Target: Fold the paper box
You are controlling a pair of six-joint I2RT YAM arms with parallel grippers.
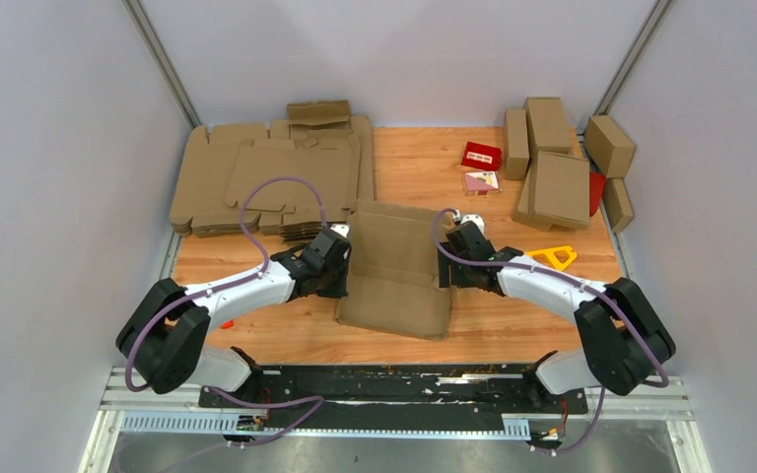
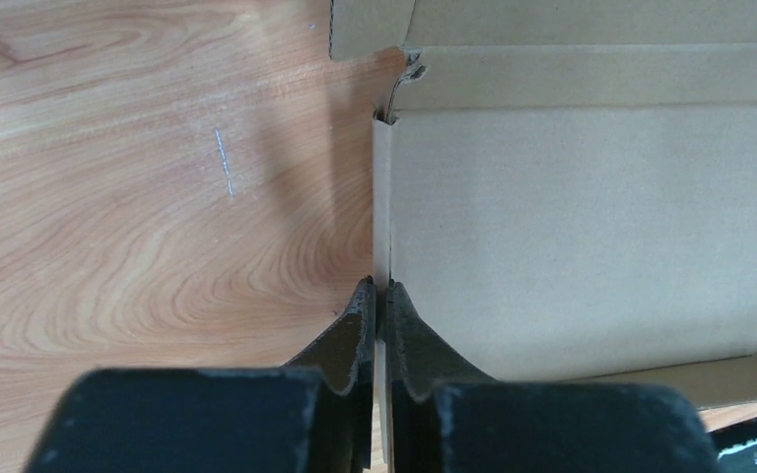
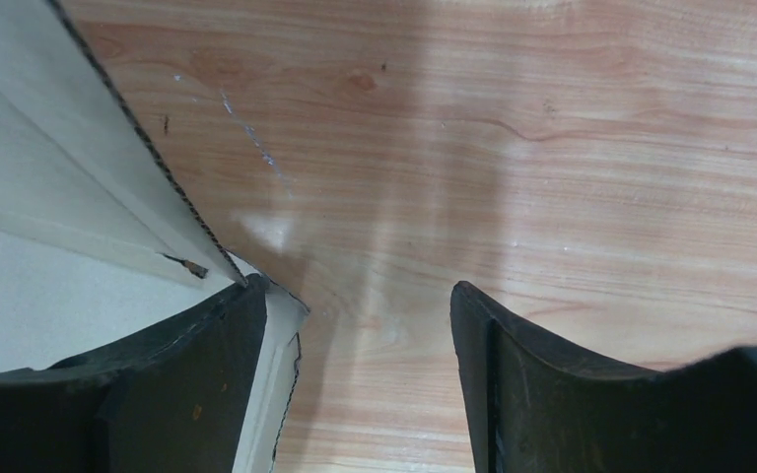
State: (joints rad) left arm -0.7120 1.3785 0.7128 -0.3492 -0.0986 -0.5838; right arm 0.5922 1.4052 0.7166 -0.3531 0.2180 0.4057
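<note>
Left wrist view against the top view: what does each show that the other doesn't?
Only the left wrist: the left gripper shut on the edge of an upright side wall of the box, and a ragged notch at that wall's far corner. Only the top: the right gripper at the box's right side, the pile of blanks, the red carton and the folded boxes at the back. Both: the box, part folded, on the wooden table.

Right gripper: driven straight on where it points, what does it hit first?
Probably the bare table, seen through the open right gripper. The box flap sits close on one side and might rub; depth is unclear.
</note>
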